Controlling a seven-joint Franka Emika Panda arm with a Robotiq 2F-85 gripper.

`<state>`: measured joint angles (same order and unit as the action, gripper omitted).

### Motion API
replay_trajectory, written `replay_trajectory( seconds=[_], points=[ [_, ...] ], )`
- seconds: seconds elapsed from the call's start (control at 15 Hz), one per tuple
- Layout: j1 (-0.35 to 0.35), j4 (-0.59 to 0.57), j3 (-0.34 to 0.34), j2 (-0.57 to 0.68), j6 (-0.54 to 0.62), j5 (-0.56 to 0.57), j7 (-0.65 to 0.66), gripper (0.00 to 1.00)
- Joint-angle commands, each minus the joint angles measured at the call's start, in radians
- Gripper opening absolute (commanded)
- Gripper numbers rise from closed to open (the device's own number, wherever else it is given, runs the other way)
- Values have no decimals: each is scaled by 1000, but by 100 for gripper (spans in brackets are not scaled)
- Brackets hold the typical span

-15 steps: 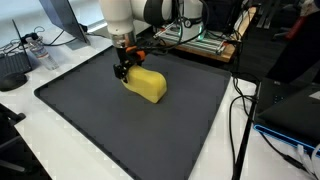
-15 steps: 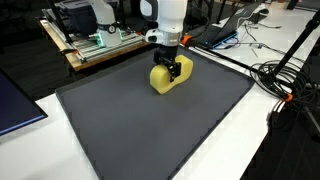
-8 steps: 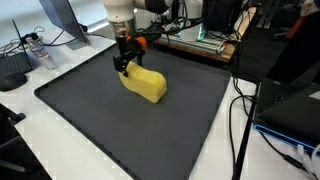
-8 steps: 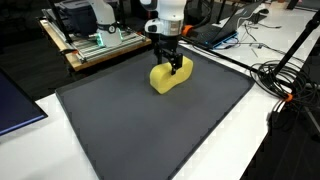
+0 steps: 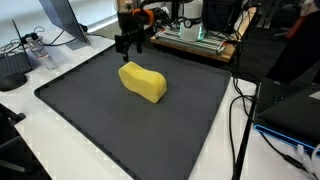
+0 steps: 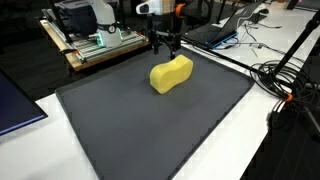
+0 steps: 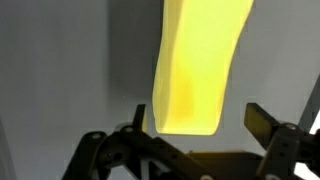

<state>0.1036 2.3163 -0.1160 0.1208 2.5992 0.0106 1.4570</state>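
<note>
Sponge (image 5: 142, 82), pale yellow with 1 pinched waist and rounded ends, stands on its long narrow side on the dark grey mat (image 5: 120, 130) toward its far edge; gripper (image 5: 131, 46) hangs just above it, jaws spread, touching nothing.

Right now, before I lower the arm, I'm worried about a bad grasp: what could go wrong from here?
1. The open jaws hang above one end of the yellow sponge, not its middle. Gripped there, it may tilt or slip out.
2. The sponge stands loose on the dark mat. A jaw landing on top of it could squash it or push it aside.
</note>
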Motion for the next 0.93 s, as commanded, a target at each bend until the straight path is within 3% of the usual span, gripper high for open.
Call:
replay_trajectory(
  seconds=[0.0, 0.4, 0.73, 0.87],
  points=[
    [-57, 176, 34, -143, 112, -38, -179, 100],
    [-83, 330, 44, -236, 185, -246, -556, 100],
    [-70, 350, 34, -229, 187, -496, -911, 100],
    [-82, 344, 39, -207, 211, -541, -969, 100]
  ],
)
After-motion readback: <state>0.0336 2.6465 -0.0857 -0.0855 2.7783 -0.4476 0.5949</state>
